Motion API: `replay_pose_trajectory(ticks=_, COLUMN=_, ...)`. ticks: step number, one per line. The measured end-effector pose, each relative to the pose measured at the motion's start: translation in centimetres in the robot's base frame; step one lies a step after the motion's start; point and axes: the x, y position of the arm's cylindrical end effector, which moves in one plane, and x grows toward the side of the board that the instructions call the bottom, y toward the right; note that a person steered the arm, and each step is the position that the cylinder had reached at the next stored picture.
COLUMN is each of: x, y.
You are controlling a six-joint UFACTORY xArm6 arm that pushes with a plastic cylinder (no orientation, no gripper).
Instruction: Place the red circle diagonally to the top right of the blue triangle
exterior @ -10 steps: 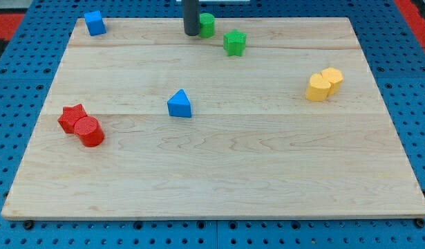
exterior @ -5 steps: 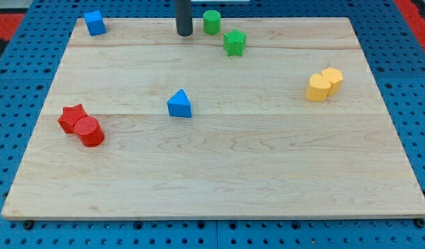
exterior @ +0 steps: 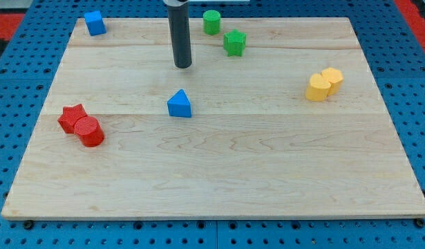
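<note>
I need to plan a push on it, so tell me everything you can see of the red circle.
The red circle is a short, upright cylinder of matte, plastic-looking red with a flat round top. It stands on the wooden board near the view's left edge, low and left of the blue triangle. The red star sits against its upper-left side, apparently touching. My tip is far off, above the triangle toward the view's top, touching no block.
</note>
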Motion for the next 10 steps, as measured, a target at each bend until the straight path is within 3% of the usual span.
replay_pose_trajectory(ticks=2, x=3.4, y=-3.8)
replay_pose_trajectory(ticks=4, x=4.9, y=-22.1)
replay_pose_trajectory(ticks=5, x=7.6, y=-24.6)
replay_pose_trajectory(ticks=7, x=17.1, y=-20.0)
replay_pose_trajectory(ticks=10, x=16.8, y=-14.2)
